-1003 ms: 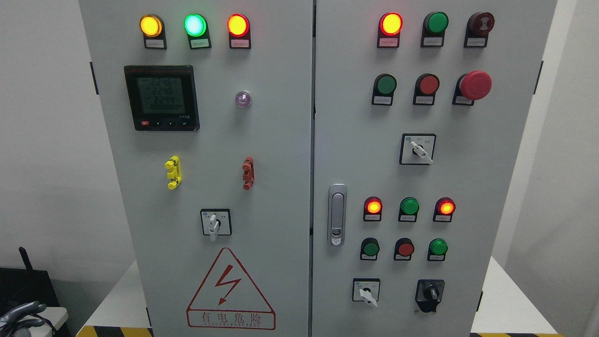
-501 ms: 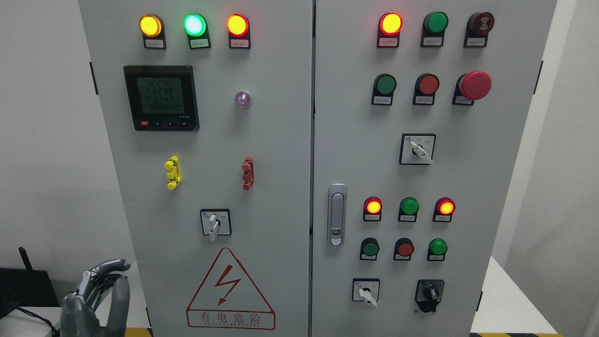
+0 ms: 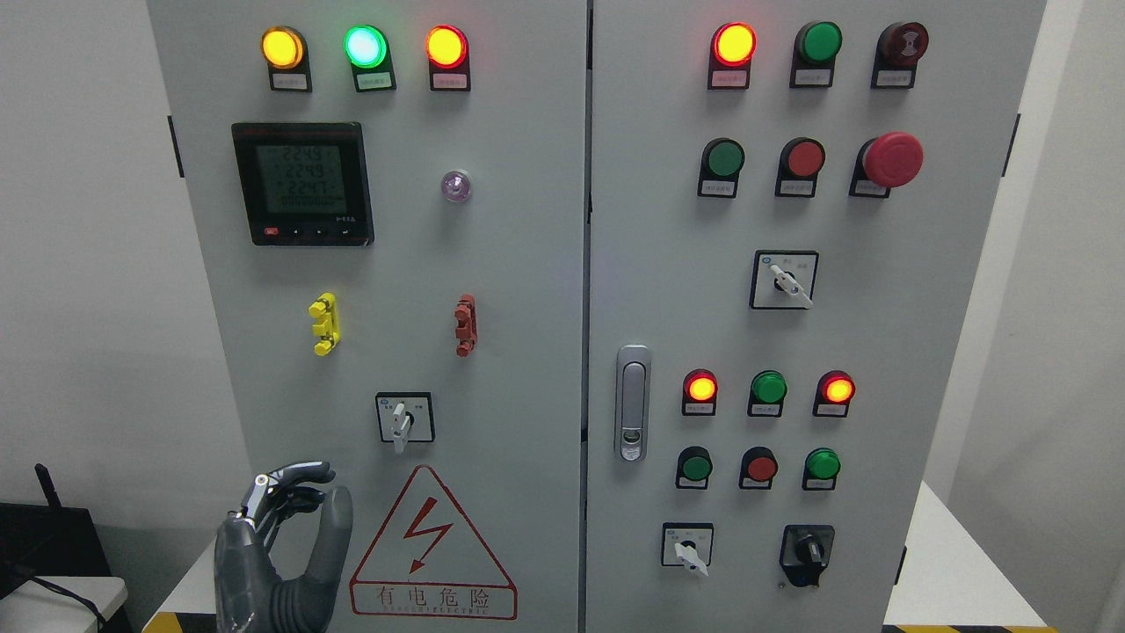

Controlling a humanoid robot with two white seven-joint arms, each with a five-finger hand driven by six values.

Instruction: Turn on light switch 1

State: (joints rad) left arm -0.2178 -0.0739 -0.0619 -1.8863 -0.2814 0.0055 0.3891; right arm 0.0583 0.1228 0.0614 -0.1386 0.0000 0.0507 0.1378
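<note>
**Hand low before the cabinet's left door**

Cabinet (image 3: 492, 264) of pale grey sheet metal with two doors fills the view, standing on a white desk (image 3: 945, 571) edged with a yellow-and-black hazard strip, against plain white walls. The left robot hand (image 3: 281, 545), dark grey, comes up at the lower left with thumb upright and fingers loosely bent, apart and holding nothing. Just up and right of it sits the small white-handled rotary switch (image 3: 404, 418) on a black-framed plate, handle pointing down, not touched. Directly right is the red triangular warning sign (image 3: 432, 545). Far above, a black digital meter (image 3: 303, 183); its digits are too faint to read. The wrist is cut off by the bottom edge. The small labels are illegible.
</note>
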